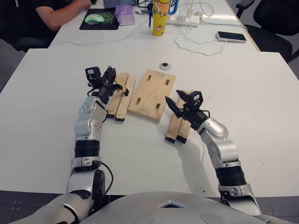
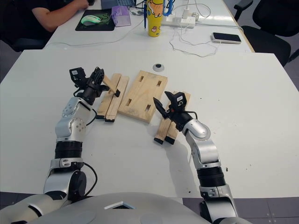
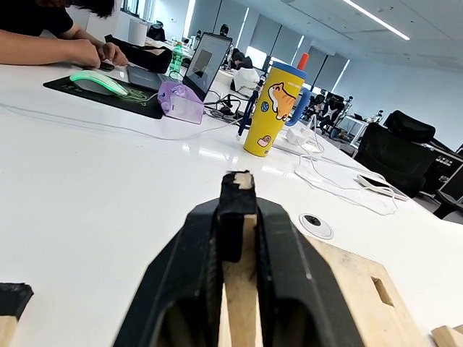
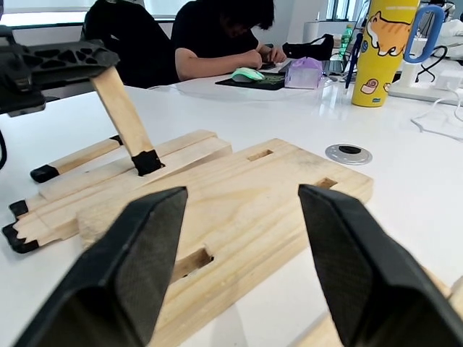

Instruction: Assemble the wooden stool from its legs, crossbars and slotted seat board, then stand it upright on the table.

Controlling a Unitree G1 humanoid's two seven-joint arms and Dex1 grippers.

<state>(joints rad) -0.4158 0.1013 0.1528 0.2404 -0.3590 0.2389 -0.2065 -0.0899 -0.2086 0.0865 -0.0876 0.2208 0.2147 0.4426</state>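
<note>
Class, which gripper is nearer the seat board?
Right. The right gripper, open, is at the seat board's right edge; the left gripper, shut on a crossbar, is over the left pile, apart from the board.

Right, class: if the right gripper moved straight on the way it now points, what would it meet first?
Most likely nothing close by: the open right gripper points almost level, out above the slotted seat board, with nothing in its way in the right wrist view. Its height over the board is unclear.
</note>
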